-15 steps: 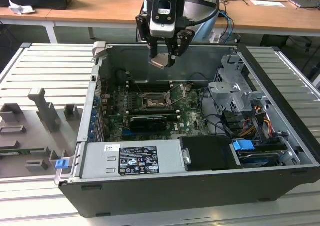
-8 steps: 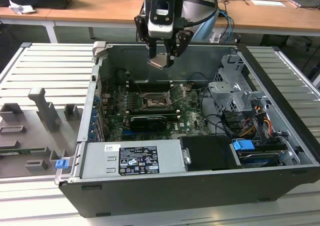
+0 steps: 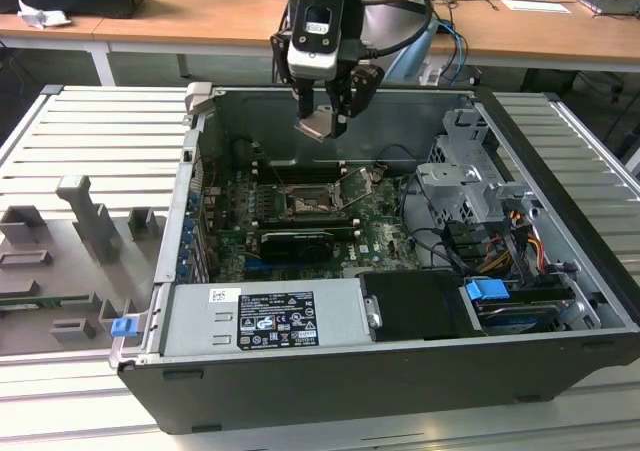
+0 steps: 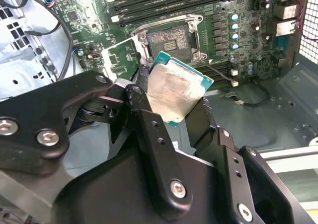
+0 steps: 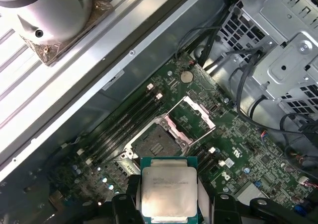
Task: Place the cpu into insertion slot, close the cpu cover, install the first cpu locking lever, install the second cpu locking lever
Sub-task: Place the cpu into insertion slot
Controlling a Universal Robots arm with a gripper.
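Tan-silver metal sits between the fingers of your gripper (image 3: 326, 123): the cpu (image 3: 314, 127), pinched by two opposite edges and tilted in the exterior view. The jaws are closed only as far as the chip's width allows, with one black finger (image 4: 145, 115) pressed on each side. In both wrist views you look onto the cpu (image 4: 174, 89) (image 5: 169, 188), and its green edge shows past the fingertips.

You are holding it in the air above the open case (image 3: 330, 371), near the case's far wall and well apart from the board (image 3: 385, 233) below.

The slot (image 3: 303, 203) lies on that green board beneath the gripper. Its dark contact field is bare inside the thin metal rim. In the first wrist view the slot (image 5: 155, 143) shows just beyond the cpu's free edge. In the second wrist view the slot (image 4: 169, 40) likewise lies beyond the chip.

The cover (image 5: 195, 115) is swung up off the slot on its hinge and stands open along one side of it. You see it in the second wrist view as a silvery plate (image 4: 118, 61) beside the recess. Long black memory slots (image 4: 169, 3) run along another side of the slot.
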